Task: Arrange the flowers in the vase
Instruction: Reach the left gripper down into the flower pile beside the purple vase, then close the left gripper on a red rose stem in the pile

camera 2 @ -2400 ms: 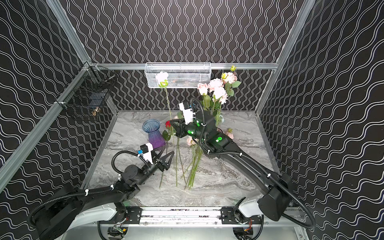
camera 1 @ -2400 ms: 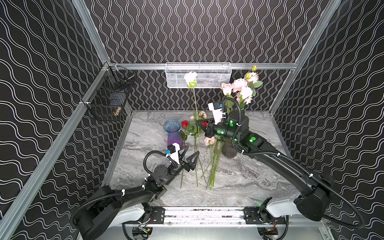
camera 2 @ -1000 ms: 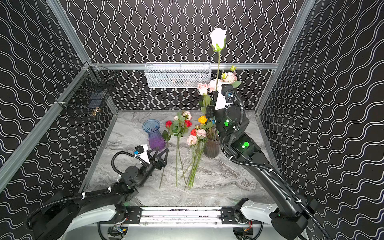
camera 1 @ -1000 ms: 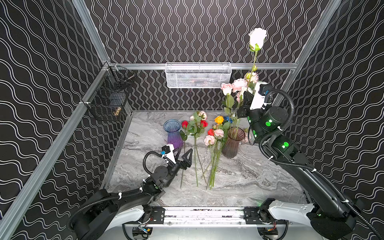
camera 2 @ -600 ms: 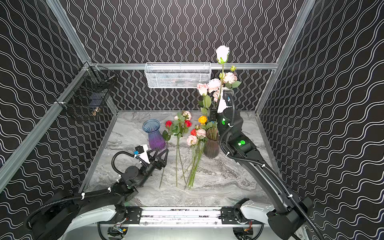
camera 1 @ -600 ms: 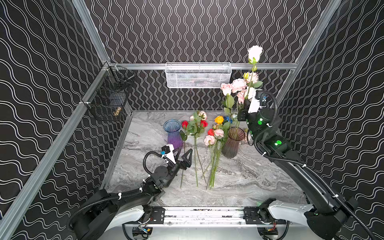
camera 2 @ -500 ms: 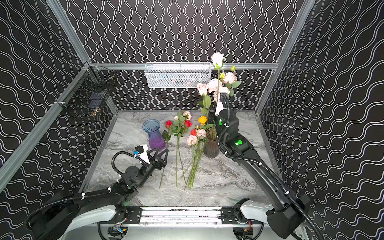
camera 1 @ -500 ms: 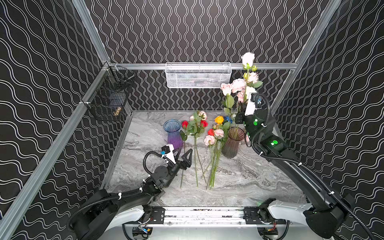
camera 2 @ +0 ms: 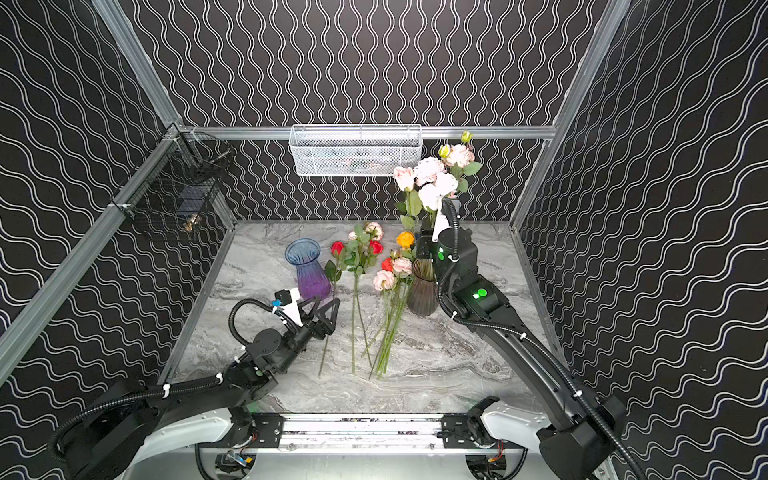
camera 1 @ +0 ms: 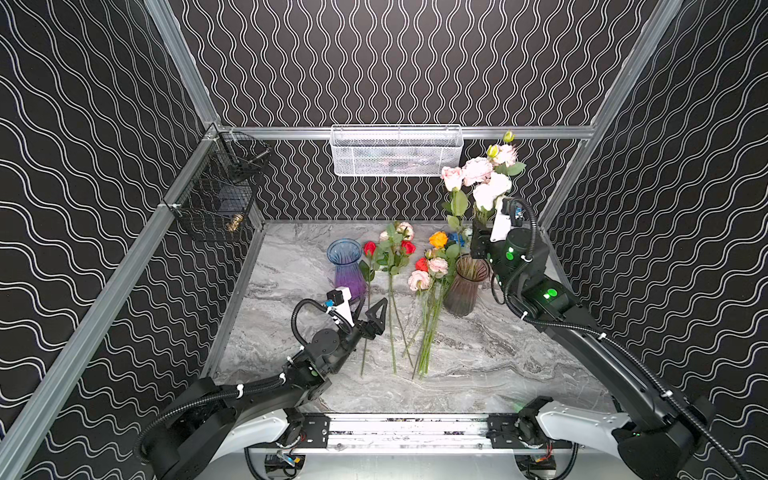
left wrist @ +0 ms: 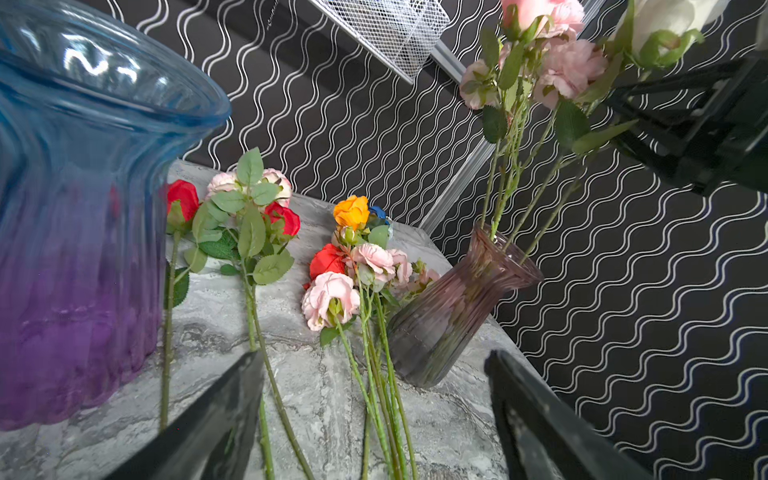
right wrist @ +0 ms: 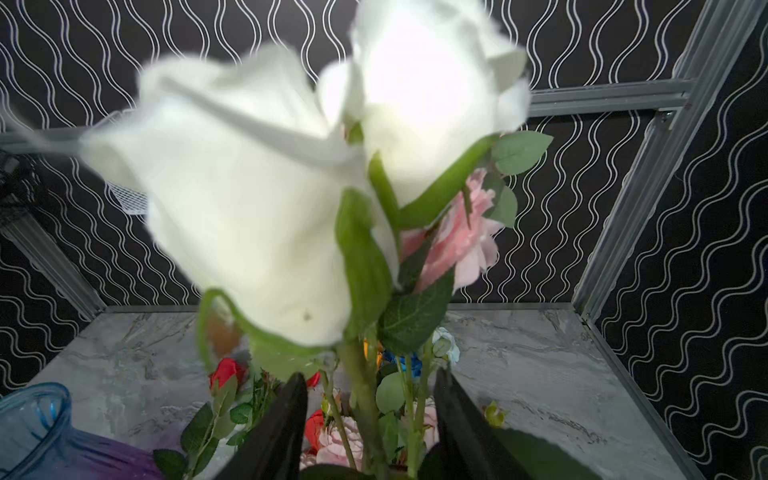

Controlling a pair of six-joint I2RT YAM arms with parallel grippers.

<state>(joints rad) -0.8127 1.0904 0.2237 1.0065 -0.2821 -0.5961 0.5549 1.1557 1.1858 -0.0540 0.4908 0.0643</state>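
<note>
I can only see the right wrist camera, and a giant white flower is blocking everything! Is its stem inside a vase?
Observer: Yes. In a top view the white rose stands in the smoky brown ribbed glass vase with the pink flowers.
Operator: What's the other arm doing?
Observer: The left gripper is open and empty, over loose stems beside the blue-and-purple glass vase.
Operator: Is anything in that vase?
Observer: It looks empty; the other flowers lie on the grey marble table between the two vases.
</note>
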